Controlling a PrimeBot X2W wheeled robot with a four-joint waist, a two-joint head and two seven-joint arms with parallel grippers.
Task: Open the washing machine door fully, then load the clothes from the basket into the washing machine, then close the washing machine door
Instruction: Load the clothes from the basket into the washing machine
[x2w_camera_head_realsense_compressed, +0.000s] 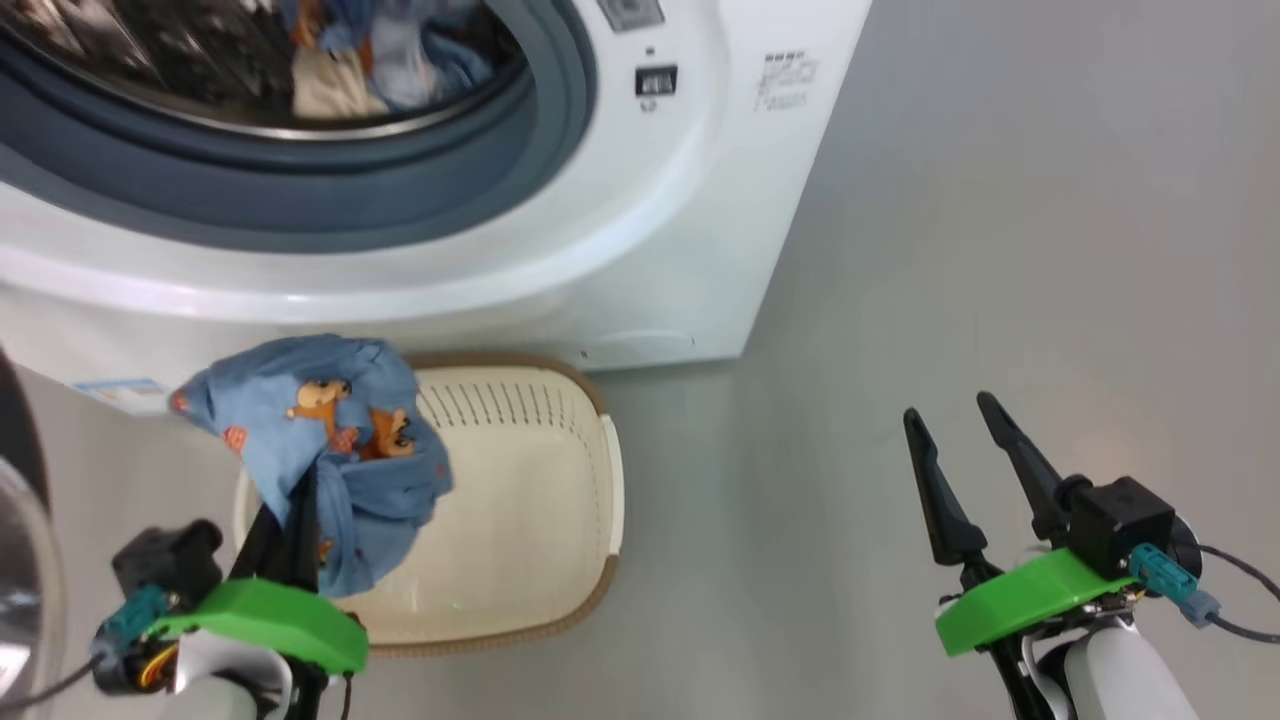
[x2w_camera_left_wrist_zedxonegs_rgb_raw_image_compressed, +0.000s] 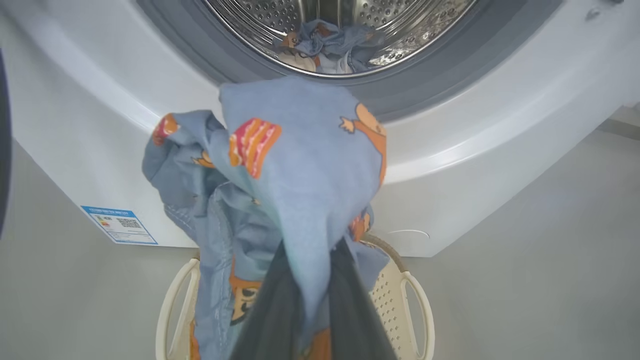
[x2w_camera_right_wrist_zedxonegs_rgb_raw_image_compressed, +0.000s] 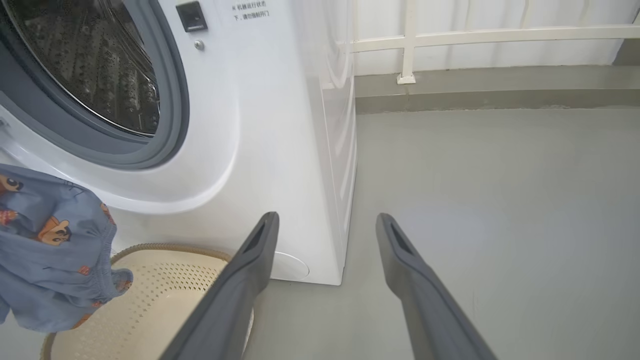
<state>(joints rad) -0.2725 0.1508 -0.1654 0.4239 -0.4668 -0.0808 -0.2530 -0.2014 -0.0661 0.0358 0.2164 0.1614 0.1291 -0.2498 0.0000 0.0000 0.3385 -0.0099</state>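
The left jaws are clamped on a light-blue garment (x2w_camera_head_realsense_compressed: 330, 440) printed with orange-brown cartoon animals, and their dark fingers (x2w_camera_left_wrist_zedxonegs_rgb_raw_image_compressed: 350, 320) vanish into the fabric, so the tips themselves are hidden. The piece is bunched over the finger ends and hangs free above the basket (x2w_camera_head_realsense_compressed: 560, 430), which stands on the grey floor (x2w_camera_head_realsense_compressed: 1000, 250) just in front of the washing machine (x2w_camera_head_realsense_compressed: 700, 200). In the left wrist view the cloth's longer part trails down toward the basket rather than lying forward along the fingers. The relation that counts is that the drum (x2w_camera_left_wrist_zedxonegs_rgb_raw_image_compressed: 400, 30) lies ahead of and above the held piece, almost in line with the way the left fingers point. The white lower front and the grey rubber ring (x2w_camera_head_realsense_compressed: 300, 200) stand between the garment and the opening. Other clothes (x2w_camera_head_realsense_compressed: 380, 60) already lie inside the drum. The washing machine door (x2w_camera_head_realsense_compressed: 18, 450) shows as a dark rim at the far left edge of the head view, swung clear of the mouth. The right jaws stand wide apart and hold nothing, low over bare floor off the machine's right corner and well away from the opening, so the left arm is plainly the nearer. The coming move looks like a lift and forward carry, high enough for the trailing cloth to clear the ring
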